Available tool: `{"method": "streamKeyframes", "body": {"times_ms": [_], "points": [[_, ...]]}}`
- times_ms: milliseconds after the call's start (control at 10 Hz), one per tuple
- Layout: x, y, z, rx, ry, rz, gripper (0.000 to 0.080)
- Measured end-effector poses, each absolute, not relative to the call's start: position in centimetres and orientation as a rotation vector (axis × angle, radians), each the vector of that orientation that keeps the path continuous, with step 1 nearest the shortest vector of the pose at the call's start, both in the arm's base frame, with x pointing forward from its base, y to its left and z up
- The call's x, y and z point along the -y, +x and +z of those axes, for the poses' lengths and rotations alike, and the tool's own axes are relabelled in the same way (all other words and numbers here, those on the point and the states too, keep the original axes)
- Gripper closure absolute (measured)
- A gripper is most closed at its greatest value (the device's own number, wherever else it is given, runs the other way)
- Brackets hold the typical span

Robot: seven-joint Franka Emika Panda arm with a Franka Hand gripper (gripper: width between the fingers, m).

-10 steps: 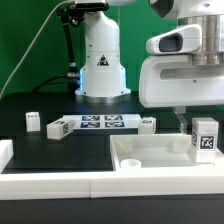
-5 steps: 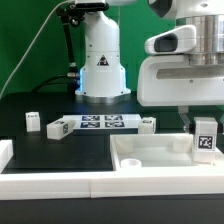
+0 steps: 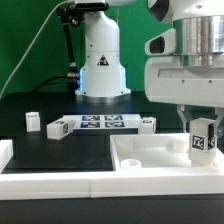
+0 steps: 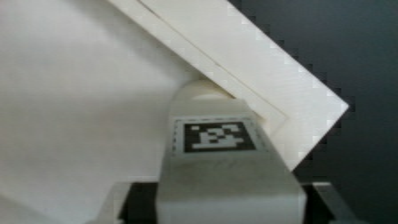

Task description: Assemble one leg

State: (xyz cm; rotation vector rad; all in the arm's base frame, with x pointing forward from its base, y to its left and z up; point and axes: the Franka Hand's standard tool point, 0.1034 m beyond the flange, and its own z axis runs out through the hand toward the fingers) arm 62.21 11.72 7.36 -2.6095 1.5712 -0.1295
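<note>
My gripper is shut on the leg, a small white post with a black-and-white tag on its face. I hold it upright at the near right corner of the large white tray-like panel, its lower end down at the panel. In the wrist view the leg stands between my two dark fingers with its far end against the panel's corner. Whether the leg is seated in the panel I cannot tell.
The marker board lies on the black table behind the panel. Small white posts stand at its right end, its left end and further left. A white block sits at the left edge. The robot base stands behind.
The gripper has closed on the leg and turned it at the panel's near right corner; the tag now faces a little differently. Nothing else has moved.
</note>
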Motion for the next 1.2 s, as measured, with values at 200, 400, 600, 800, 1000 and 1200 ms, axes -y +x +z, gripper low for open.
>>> {"method": "streamKeyframes", "body": {"times_ms": [200,400,600,800,1000,1200], "points": [[-11.95,62.03,7.33,-1.826,-2.433,-0.115,0.0506],[-12.09,61.96,7.29,-2.087,-2.192,-0.087,0.0506],[-11.89,62.04,7.27,-2.179,-2.064,-0.046,0.0506],[-12.06,62.02,7.26,-2.254,-1.968,-0.025,0.0495],[-12.11,62.00,7.23,-2.194,-2.035,-0.030,0.0308],[-12.10,62.02,7.26,-1.960,-2.268,-0.055,0.0186]]}}
